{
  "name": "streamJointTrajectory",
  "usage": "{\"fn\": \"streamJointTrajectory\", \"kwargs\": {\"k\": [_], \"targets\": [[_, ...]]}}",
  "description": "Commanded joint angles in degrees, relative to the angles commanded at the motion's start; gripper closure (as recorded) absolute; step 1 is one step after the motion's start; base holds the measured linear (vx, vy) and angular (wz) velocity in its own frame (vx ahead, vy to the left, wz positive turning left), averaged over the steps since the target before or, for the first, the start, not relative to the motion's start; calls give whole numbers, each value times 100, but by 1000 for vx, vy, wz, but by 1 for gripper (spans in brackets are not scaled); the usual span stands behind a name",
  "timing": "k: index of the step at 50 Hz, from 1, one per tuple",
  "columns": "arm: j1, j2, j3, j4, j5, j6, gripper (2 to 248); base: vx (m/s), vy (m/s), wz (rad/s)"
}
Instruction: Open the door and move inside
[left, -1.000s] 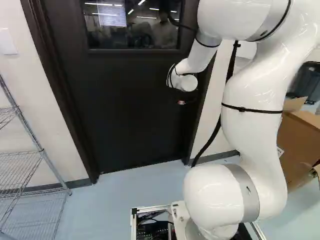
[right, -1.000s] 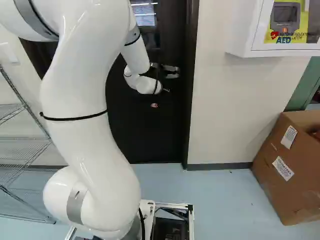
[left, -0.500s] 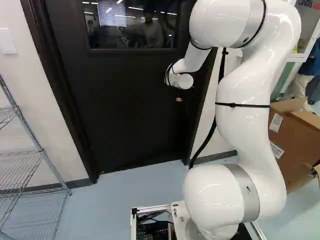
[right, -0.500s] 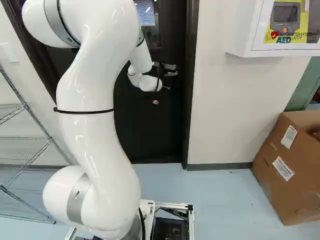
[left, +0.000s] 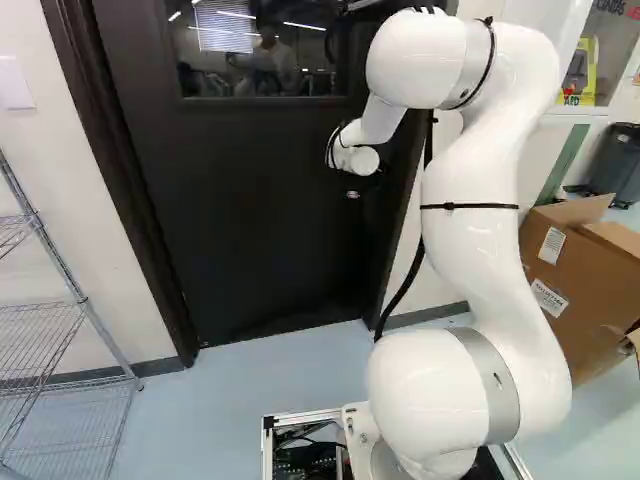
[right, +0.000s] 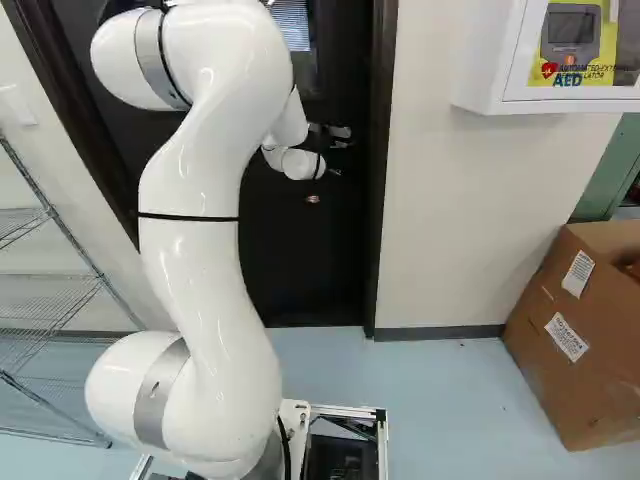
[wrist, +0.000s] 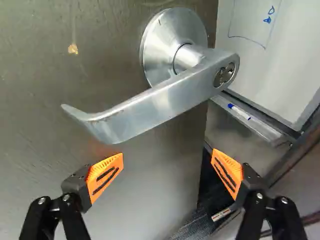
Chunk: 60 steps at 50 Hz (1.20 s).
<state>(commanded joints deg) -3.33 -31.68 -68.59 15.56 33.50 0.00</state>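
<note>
Straight ahead, the windowed door (left: 250, 210) has swung slightly farther inward, the arm (left: 475, 245) advancing; the end effector (wrist: 168, 152), wide open and empty, faces the lever handle (wrist: 155, 102). Entry likely needs more pushing.

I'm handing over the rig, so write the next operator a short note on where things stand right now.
Gripper: open, holding nothing, its fingers just short of the handle.
Handle: on the door, ahead of the gripper. It is not pressed down.
Done: the door is ajar; a whiteboard shows past its edge.
Left: swing the door wide, probably by pushing, then drive in. The base is still outside the doorway.
</note>
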Motion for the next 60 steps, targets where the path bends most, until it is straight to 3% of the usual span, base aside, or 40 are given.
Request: {"fn": "streamJointTrajectory", "kwargs": {"k": [23,60], "targets": [[135,-583,-776,-74,0,0,3,0,0,0],[573,-1118,-1507,-1116,0,0,3,0,0,0]]}}
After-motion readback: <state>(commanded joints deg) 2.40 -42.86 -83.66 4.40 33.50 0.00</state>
